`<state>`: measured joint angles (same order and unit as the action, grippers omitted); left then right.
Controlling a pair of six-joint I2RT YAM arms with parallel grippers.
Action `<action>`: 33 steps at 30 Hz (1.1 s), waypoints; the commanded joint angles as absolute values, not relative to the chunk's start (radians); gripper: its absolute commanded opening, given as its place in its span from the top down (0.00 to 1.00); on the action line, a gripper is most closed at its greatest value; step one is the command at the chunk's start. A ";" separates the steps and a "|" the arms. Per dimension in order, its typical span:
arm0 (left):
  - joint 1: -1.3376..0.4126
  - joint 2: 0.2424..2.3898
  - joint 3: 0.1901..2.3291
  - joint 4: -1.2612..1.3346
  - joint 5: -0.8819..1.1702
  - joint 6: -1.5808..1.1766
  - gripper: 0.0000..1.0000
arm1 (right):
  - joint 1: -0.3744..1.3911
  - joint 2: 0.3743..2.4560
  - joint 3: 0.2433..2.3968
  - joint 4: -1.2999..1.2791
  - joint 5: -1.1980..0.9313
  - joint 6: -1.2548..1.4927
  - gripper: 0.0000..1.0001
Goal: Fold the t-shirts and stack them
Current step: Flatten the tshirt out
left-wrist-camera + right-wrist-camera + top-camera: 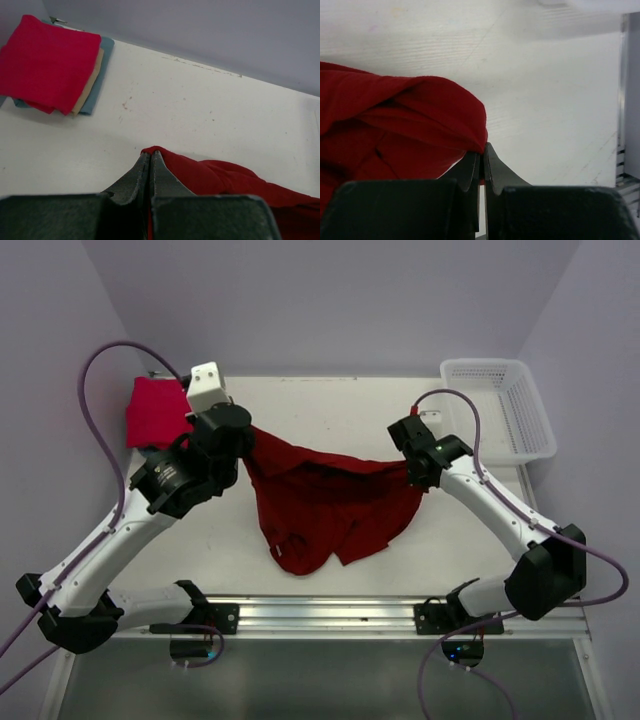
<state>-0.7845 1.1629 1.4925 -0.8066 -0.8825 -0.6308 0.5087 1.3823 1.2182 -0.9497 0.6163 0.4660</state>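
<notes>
Only an edge of the blue-grey t-shirt (pixel 92 95) shows beneath the folded pinkish-red t-shirt (pixel 50 60).

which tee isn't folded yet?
The dark crimson t-shirt, hanging between the left gripper and right gripper; the pinkish-red t-shirt lies folded at far left.

The crimson tee (pixel 320 502) is spread over the middle of the worktop (pixel 330 400), raised at two top corners. The cloth sags between them in slack folds, and its lower part lies crumpled toward the worktop's near edge. The pink-red tee (pixel 47 62), folded into a neat square, tops a stack at the worktop's far left corner. The blue-grey tee (pixel 107 47) lies folded at the bottom of that stack, only its edges showing.
</notes>
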 commanded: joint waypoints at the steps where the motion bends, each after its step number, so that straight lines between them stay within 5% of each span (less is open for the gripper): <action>1: -0.775 1.132 1.497 -0.825 -0.937 -0.620 1.00 | 0.502 1.428 1.190 -0.852 0.440 0.445 1.00; 14: -0.772 1.140 1.505 -0.799 -0.942 -0.603 1.00 | 0.511 1.460 1.074 -0.847 0.051 0.356 0.99; 19: -0.772 1.161 1.505 -0.779 -0.922 -0.595 1.00 | 0.511 1.431 1.068 -0.865 0.003 0.342 0.39; 21: -0.770 1.161 1.505 -0.778 -0.917 -0.594 1.00 | 0.511 1.420 1.071 -0.864 -0.029 0.347 0.29; 27: -0.770 1.147 1.505 -0.784 -0.923 -0.594 1.00 | 0.508 1.414 1.072 -0.845 0.020 0.391 0.28; 33: -0.770 1.135 1.500 -0.796 -0.925 -0.597 1.00 | 0.486 1.410 1.049 -0.850 0.143 0.489 0.44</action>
